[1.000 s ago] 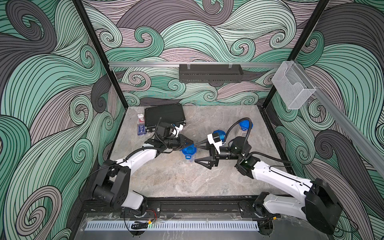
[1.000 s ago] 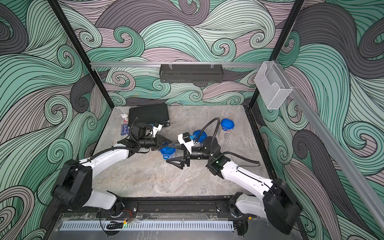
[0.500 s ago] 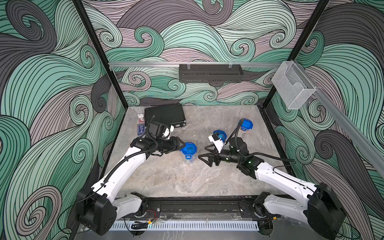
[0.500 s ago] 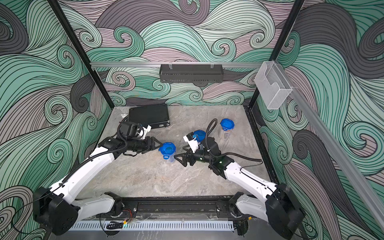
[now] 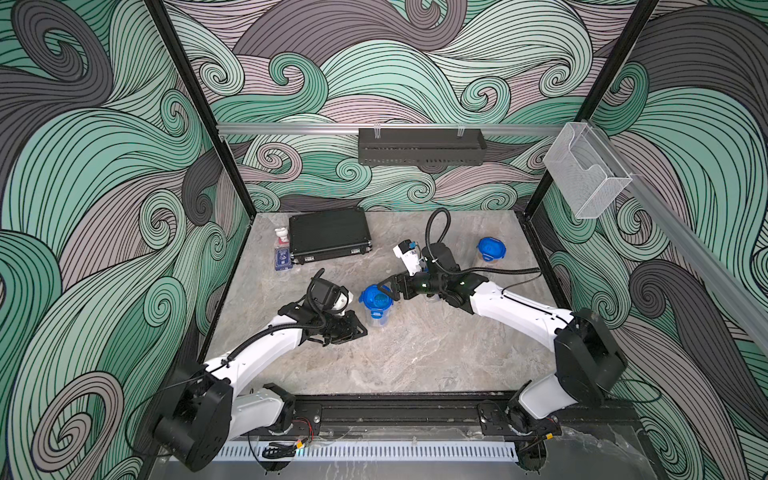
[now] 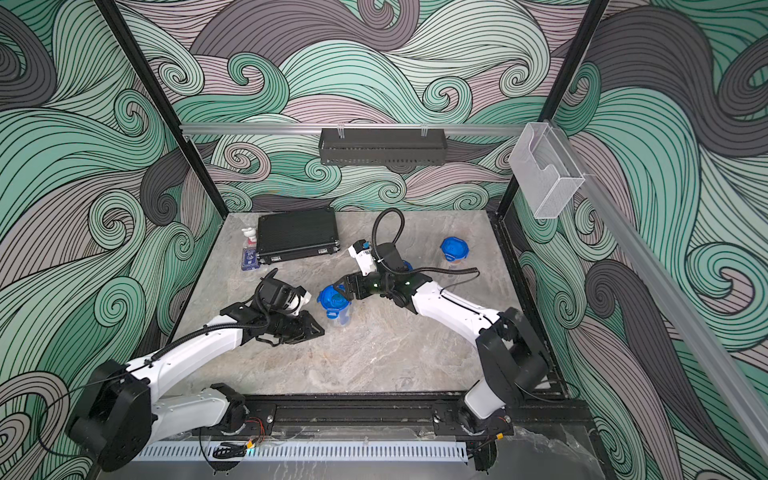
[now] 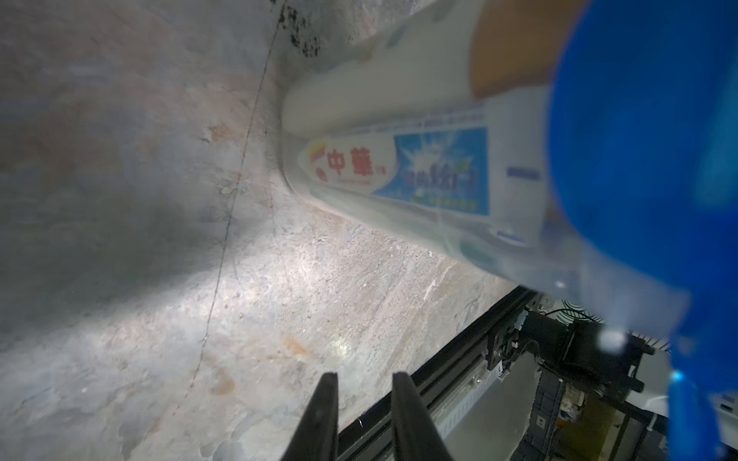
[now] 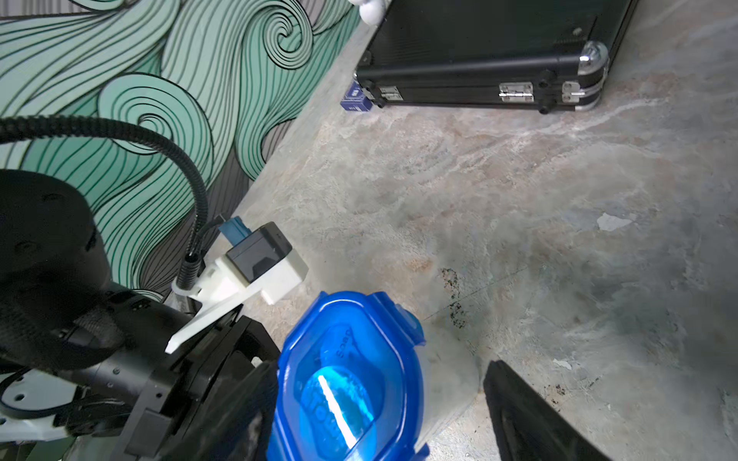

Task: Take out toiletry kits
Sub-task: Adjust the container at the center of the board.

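Marble table (image 5: 415,357): right gripper (image 8: 377,373) spread astride jar (image 5: 376,300); left gripper (image 7: 364,377), narrowly parted and empty, beside jar. Centre before closing.

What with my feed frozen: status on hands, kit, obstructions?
Left hand empty, beside blue-lidded kit jar. Right hand open around it, lid on. Nothing blocking.
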### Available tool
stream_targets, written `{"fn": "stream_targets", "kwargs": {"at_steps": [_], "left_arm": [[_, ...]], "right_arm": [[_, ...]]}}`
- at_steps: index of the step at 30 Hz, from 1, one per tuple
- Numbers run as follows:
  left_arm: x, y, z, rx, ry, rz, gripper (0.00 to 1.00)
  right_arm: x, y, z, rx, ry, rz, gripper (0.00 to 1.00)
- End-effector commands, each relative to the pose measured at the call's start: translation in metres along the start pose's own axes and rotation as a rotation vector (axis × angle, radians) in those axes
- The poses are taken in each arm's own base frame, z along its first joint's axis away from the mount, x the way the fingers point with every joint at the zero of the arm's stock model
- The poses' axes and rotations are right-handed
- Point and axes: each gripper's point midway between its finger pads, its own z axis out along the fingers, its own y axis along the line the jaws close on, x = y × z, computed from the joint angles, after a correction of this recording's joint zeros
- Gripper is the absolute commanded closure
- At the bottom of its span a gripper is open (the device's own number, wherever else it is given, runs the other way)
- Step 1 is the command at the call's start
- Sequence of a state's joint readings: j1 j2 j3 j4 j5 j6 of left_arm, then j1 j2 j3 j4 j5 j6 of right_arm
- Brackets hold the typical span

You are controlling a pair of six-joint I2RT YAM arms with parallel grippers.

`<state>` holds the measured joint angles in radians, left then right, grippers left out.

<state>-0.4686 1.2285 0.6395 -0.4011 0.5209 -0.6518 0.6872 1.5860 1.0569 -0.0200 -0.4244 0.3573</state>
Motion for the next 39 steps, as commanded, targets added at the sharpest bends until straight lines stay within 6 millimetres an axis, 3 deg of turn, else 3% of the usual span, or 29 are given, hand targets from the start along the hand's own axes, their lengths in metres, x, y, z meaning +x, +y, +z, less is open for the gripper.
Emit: {"fn": "stream_targets", "kwargs": {"at_steps": [1, 8, 14, 28, 34, 39], "left_arm": [[-0.023, -0.011, 0.003, 0.023, -0.067, 0.031, 0.77], [-0.034, 0.0, 0.013, -0.033, -0.079, 0.008, 0.76], [-0.039, 0.006, 0.007, -0.078, -0.1, 0.014, 0.74], [-0.06, 0.005, 0.002, -0.083, -0.111, 0.001, 0.69], [-0.071, 0.007, 0.0, -0.098, -0.116, -0.012, 0.67], [-0.065, 0.025, -0.007, -0.142, -0.108, -0.079, 0.62]], "right_arm": [[0.01, 0.002, 0.007, 0.018, 0.048, 0.033, 0.19], [0.021, 0.027, 0.001, -0.06, 0.064, 0.033, 0.19], [0.034, 0.038, -0.013, -0.083, 0.072, 0.04, 0.19], [0.067, 0.07, -0.025, -0.201, 0.122, 0.034, 0.19], [0.076, 0.08, -0.023, -0.24, 0.135, 0.02, 0.18], [0.079, 0.073, -0.028, -0.201, 0.129, -0.043, 0.17]]}}
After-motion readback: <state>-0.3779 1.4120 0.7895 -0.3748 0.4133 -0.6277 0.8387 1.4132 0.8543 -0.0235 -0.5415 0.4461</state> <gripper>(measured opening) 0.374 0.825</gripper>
